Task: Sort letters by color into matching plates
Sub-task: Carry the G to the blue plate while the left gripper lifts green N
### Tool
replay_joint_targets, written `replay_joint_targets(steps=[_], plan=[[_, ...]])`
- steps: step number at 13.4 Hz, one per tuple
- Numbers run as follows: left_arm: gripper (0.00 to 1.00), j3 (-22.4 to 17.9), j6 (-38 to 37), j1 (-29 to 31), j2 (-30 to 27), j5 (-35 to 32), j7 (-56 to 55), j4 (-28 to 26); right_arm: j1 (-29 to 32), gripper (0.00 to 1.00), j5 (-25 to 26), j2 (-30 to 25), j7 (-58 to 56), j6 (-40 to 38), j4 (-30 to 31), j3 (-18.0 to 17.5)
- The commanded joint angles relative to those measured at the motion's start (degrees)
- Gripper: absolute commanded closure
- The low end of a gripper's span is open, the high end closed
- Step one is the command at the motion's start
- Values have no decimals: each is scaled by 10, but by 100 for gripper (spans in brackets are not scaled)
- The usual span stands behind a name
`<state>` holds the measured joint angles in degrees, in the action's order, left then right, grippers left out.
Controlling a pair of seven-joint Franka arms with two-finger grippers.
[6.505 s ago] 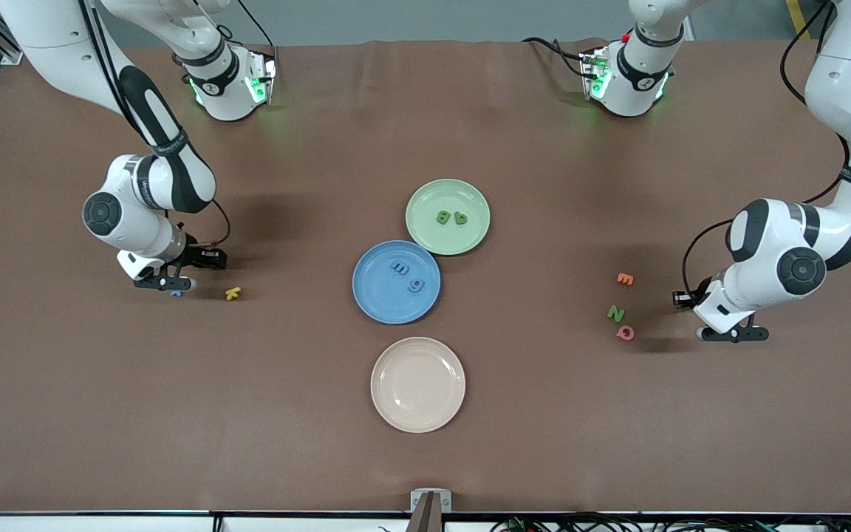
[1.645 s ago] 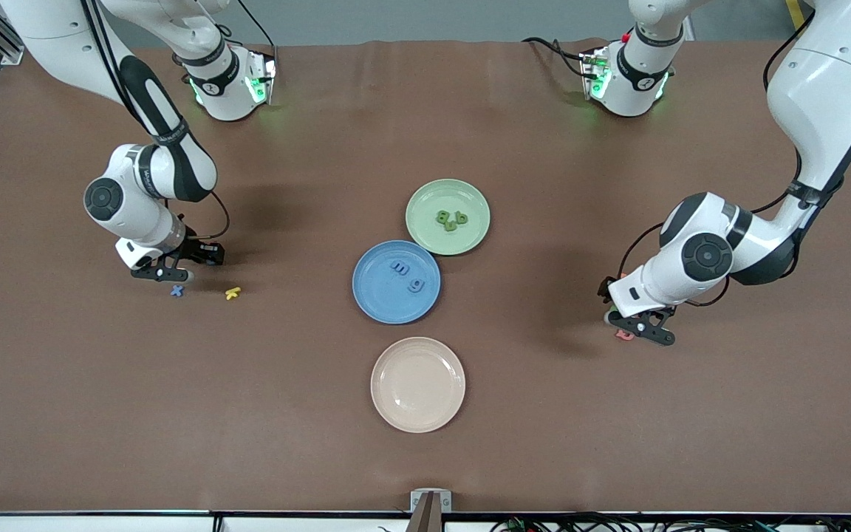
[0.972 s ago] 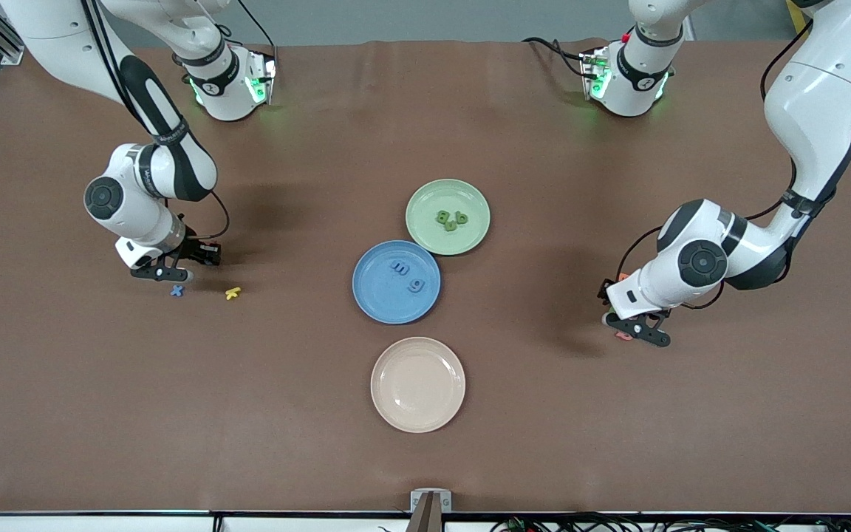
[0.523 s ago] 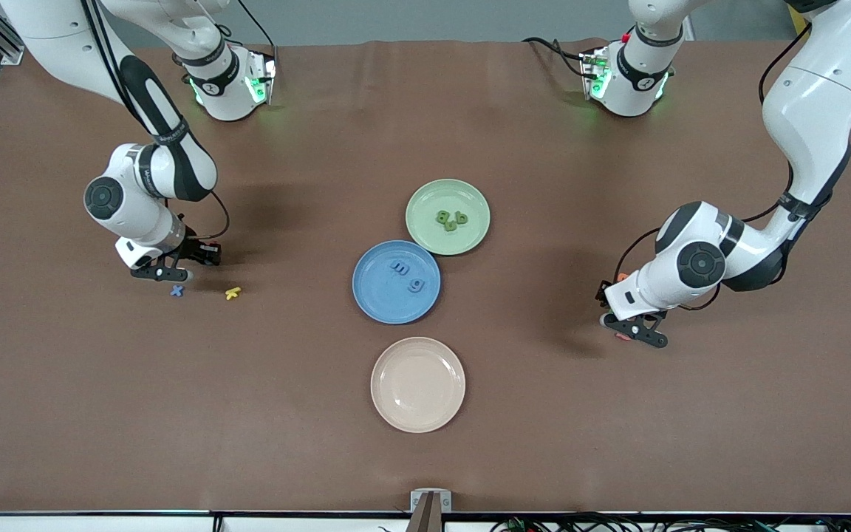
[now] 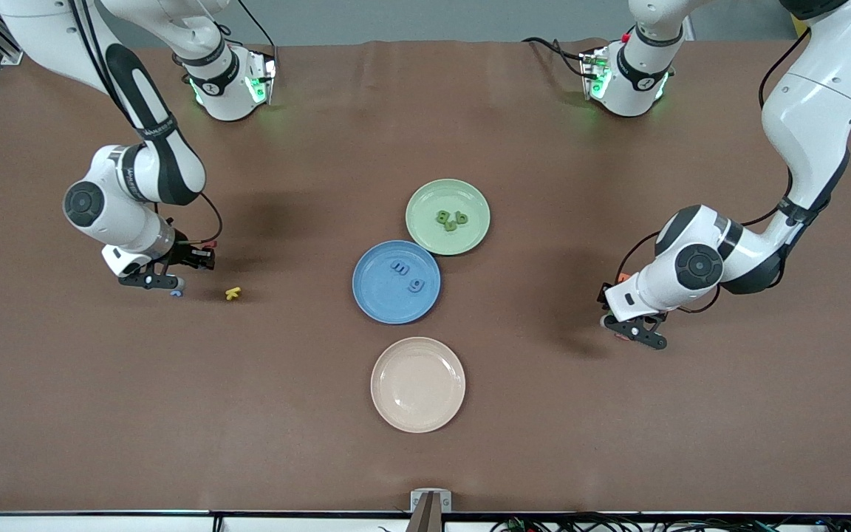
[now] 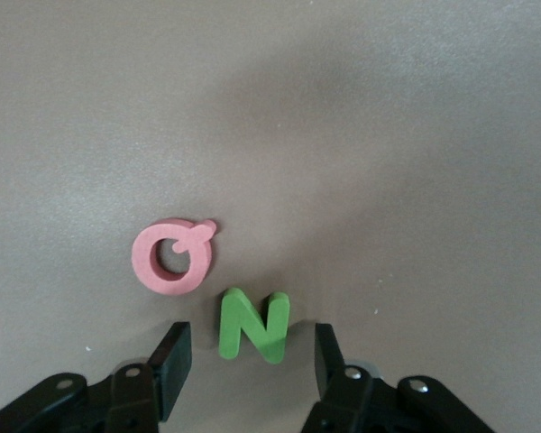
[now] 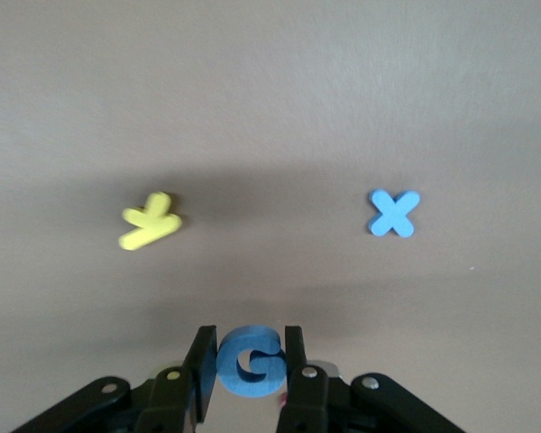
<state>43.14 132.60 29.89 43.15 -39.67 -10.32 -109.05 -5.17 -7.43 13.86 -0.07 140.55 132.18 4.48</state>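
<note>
My right gripper (image 5: 149, 281) (image 7: 248, 345) is shut on a blue G (image 7: 251, 372), over the table toward the right arm's end. A blue X (image 7: 394, 214) lies on the table close by. My left gripper (image 5: 633, 332) (image 6: 250, 330) is open and low at the table, its fingers on either side of a green N (image 6: 252, 325) without touching it. The gripper hides the N in the front view. The light green plate (image 5: 425, 196) holds three green letters (image 5: 450, 219). The blue plate (image 5: 376, 297) holds two blue letters (image 5: 408, 276).
A yellow letter (image 5: 233, 293) (image 7: 150, 221) lies near the X. A pink Q (image 6: 172, 257) lies right beside the N. An orange letter (image 5: 623, 278) lies farther from the front camera. A beige plate (image 5: 418, 384) stands nearer to the front camera than the blue plate.
My right gripper has lifted the G off the table. My left gripper came over from its end of the table and settled around the N.
</note>
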Motion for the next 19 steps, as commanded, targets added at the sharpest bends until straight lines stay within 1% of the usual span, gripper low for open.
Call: replay_joint_targets(steps=[1,3,5,7,8,9,10,12,14,15,17,19], plan=[[44,-2,5,-4,9,-15,-8,9,-8,90,11,-8,42,-117,-90,-4],[54,-2,5,-4,11,-15,-8,9,-26,90,11,-1,68,-202,-173,-4],[68,-2,5,-4,11,-15,-11,9,-51,90,11,18,109,-256,-233,-5],[88,-2,2,-3,8,-14,-12,7,-109,90,10,37,201,-268,-270,-6],[94,0,-1,-3,4,-14,-13,6,-142,90,8,49,250,-266,-284,-6],[97,3,-3,-1,-1,-13,-13,4,-170,90,3,64,293,-263,-299,-6],[98,7,-8,0,-10,-10,-12,1,-201,90,2,83,342,-261,-321,-6],[98,34,-43,4,-18,-7,-29,-5,-244,90,-4,127,405,-259,-372,-6],[98,74,-94,4,-18,-7,-91,-4,-272,90,-21,175,432,-252,-418,-6],[98,90,-107,4,-18,-6,-124,-5,-279,90,-28,190,432,-236,-423,-6],[98,120,-109,3,-15,-4,-180,-16,-293,90,-30,214,433,-195,-424,-6],[98,146,-109,-4,-11,3,-249,-28,-304,89,-32,230,433,-174,-424,-6]])
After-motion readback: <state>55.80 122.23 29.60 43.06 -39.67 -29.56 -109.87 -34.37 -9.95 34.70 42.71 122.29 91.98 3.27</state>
